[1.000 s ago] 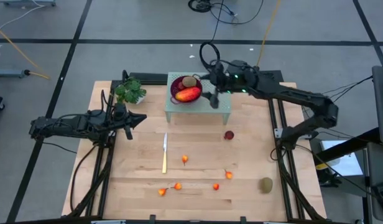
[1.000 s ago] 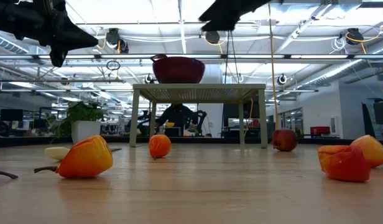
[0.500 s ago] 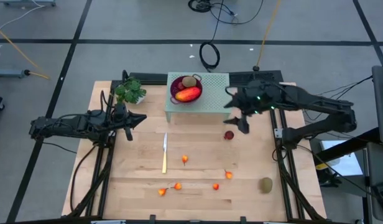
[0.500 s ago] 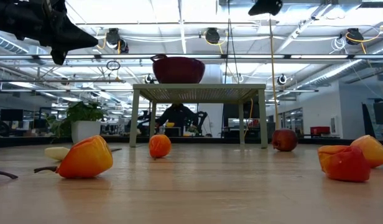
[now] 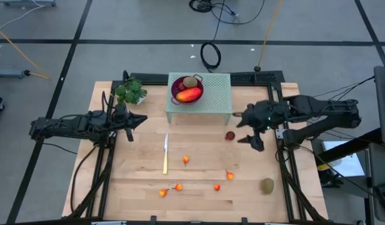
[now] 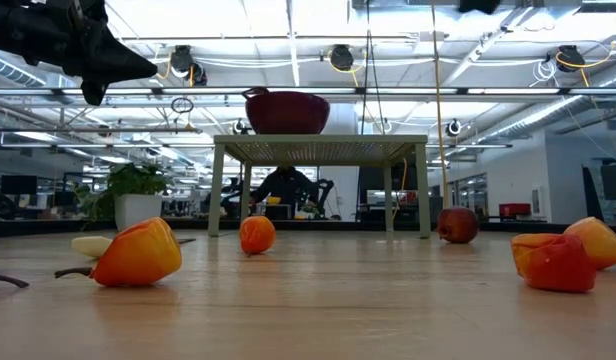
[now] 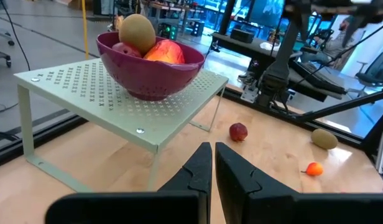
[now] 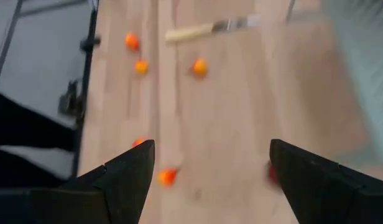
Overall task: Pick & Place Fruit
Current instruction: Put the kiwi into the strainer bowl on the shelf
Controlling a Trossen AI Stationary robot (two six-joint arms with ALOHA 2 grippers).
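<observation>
- Right end effector (image 5: 251, 131) has swung from over the bowl (image 5: 177, 84) down beside the red ball (image 5: 230, 135), fingers apart, holding nothing, likely lining up a pick.
- Mango (image 5: 189, 94) and one kiwi (image 5: 190, 82) sit in the bowl; other kiwi (image 5: 267, 185) remains on the surface (image 5: 142, 187).
- Left end effector (image 5: 129, 124) waits together, near the plant (image 5: 130, 92).

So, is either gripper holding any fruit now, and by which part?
Nothing is held. The right gripper is open and empty above the table; the left gripper is shut on nothing.
</observation>
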